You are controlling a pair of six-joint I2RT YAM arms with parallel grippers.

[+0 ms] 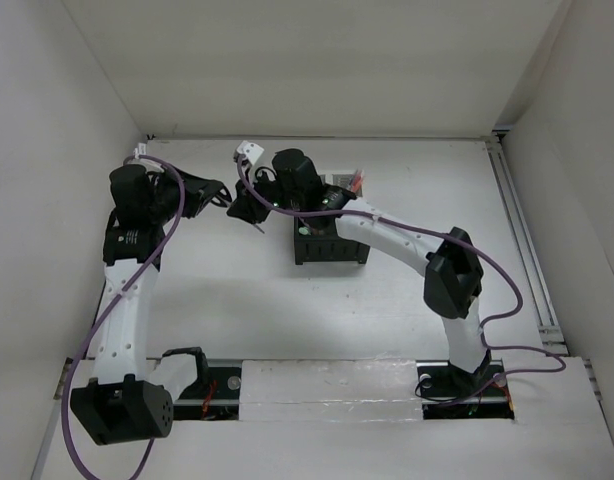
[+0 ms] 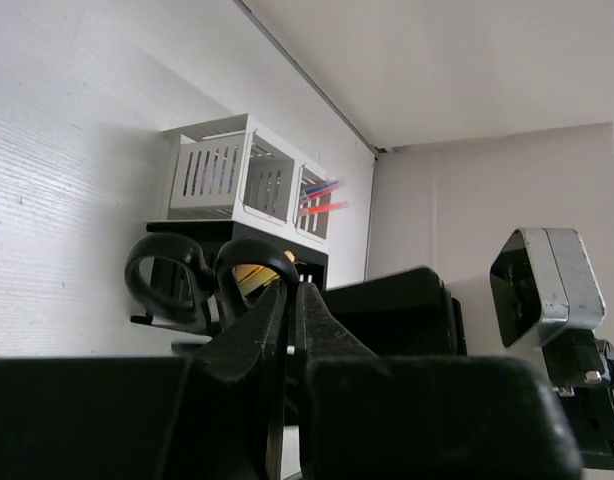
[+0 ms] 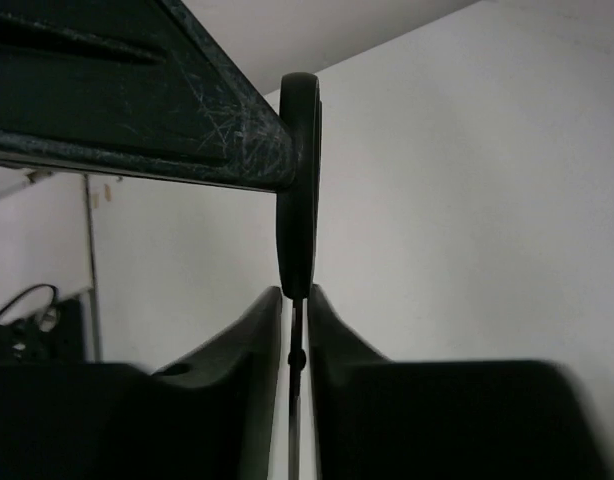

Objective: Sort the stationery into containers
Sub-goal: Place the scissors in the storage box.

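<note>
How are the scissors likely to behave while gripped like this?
The scissors look rigid, so they probably won't flop. Pinched only on a thin part by the left gripper, they may pivot or slip. Their bulky handle end likely outweighs the blades, so they could tilt.

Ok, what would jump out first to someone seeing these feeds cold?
The black-handled scissors caught between the two grippers, left of the bins: the left gripper is pinched shut on them while the right gripper straddles the blade. Behind, red-orange pens poke from a white bin.
</note>
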